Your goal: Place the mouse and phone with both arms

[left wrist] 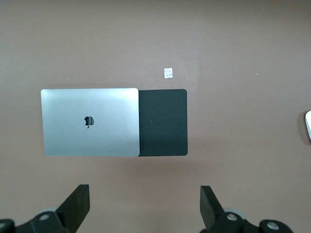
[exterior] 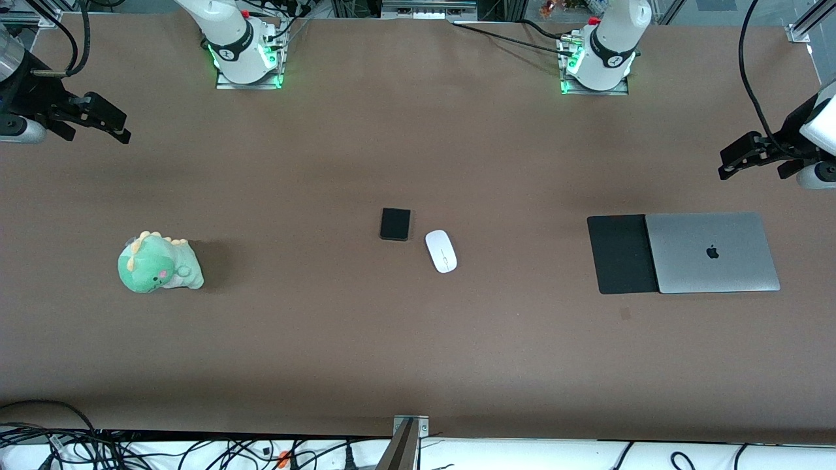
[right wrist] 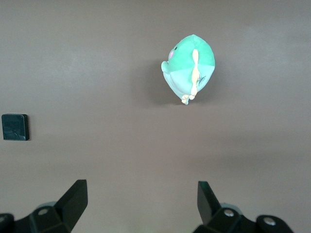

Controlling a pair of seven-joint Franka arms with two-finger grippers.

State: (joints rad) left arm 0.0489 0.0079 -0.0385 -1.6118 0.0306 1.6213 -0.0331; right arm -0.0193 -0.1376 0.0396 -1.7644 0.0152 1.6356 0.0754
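The white oval mouse [exterior: 441,250] lies on the brown table near its middle. The small black phone [exterior: 396,224] lies just beside it, slightly farther from the front camera, toward the right arm's end. The phone also shows in the right wrist view [right wrist: 15,127]. An edge of the mouse shows in the left wrist view [left wrist: 308,125]. My left gripper [exterior: 731,163] hangs open and empty in the air over the left arm's end of the table; in the left wrist view [left wrist: 144,206] its jaws stand wide apart. My right gripper [exterior: 117,127] hangs open and empty over the right arm's end [right wrist: 142,204].
A closed silver laptop [exterior: 712,252] lies partly on a flat black mouse mat [exterior: 620,254] toward the left arm's end. A green plush dinosaur [exterior: 159,263] sits toward the right arm's end. The table's front edge [exterior: 418,434] has cables below it.
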